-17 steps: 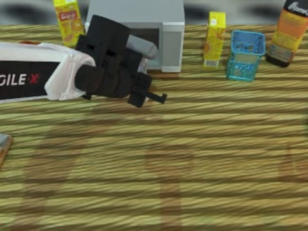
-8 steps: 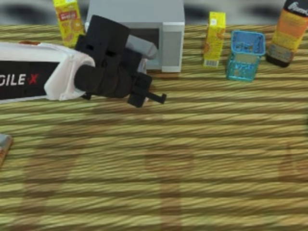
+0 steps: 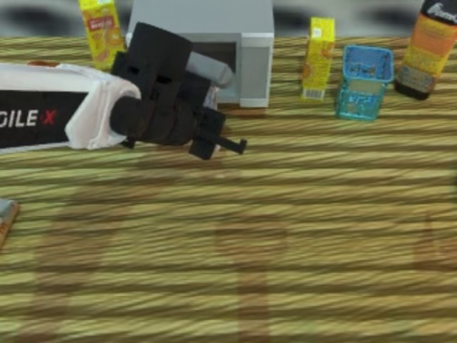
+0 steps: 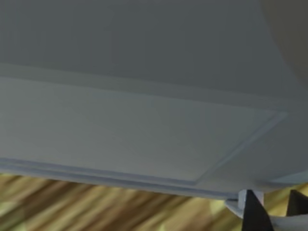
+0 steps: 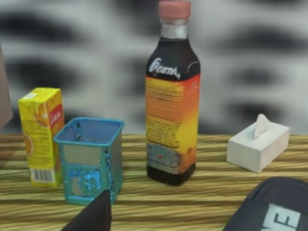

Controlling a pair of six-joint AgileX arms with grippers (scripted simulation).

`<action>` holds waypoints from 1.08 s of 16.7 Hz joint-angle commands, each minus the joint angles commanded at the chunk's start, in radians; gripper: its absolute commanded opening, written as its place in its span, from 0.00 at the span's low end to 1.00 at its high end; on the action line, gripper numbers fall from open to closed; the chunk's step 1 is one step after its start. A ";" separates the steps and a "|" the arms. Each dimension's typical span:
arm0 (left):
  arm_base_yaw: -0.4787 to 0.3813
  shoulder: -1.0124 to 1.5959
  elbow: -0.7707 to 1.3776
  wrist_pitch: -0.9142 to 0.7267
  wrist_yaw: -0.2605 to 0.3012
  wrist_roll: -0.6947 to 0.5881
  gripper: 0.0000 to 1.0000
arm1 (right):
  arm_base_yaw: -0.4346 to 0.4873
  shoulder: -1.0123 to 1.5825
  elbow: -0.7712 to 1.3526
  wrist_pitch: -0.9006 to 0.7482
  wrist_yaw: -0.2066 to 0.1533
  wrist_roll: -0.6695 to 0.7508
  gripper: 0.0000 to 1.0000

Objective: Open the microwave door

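Striped straw-coloured matting covers the table (image 3: 300, 236), and at its far edge, left of centre in the top view, stands the boxy silver-grey microwave (image 3: 214, 21). Its flat silver-grey door with the pale window (image 3: 212, 69) already hangs partly swung out from the front of the microwave, with the dark cavity showing behind it; in the left wrist view the door's panel (image 4: 134, 130) fills nearly everything, seen from very close.

Just in front of the microwave, the left claw (image 3: 227, 144) sits at the door's outer edge. I cannot tell whether its fingers are parted or closed on the handle, since the black wrist hides the contact.

To finish the swing well, the pull should probably follow an arc around the door's hinge rather than a straight line, keeping the claw square to the handle so it does not slip off or drag the microwave forward.

Right of the microwave stand a yellow juice carton (image 3: 318, 57), a blue mesh basket (image 3: 365, 82) and a dark sauce bottle with an orange label (image 3: 432, 46). The right arm is not in the top view.
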 joint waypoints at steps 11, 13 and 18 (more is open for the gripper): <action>0.034 -0.031 -0.040 0.000 0.072 0.085 0.00 | 0.000 0.000 0.000 0.000 0.000 0.000 1.00; 0.035 -0.032 -0.041 0.000 0.074 0.087 0.00 | 0.000 0.000 0.000 0.000 0.000 0.000 1.00; 0.035 -0.032 -0.041 0.000 0.074 0.087 0.00 | 0.000 0.000 0.000 0.000 0.000 0.000 1.00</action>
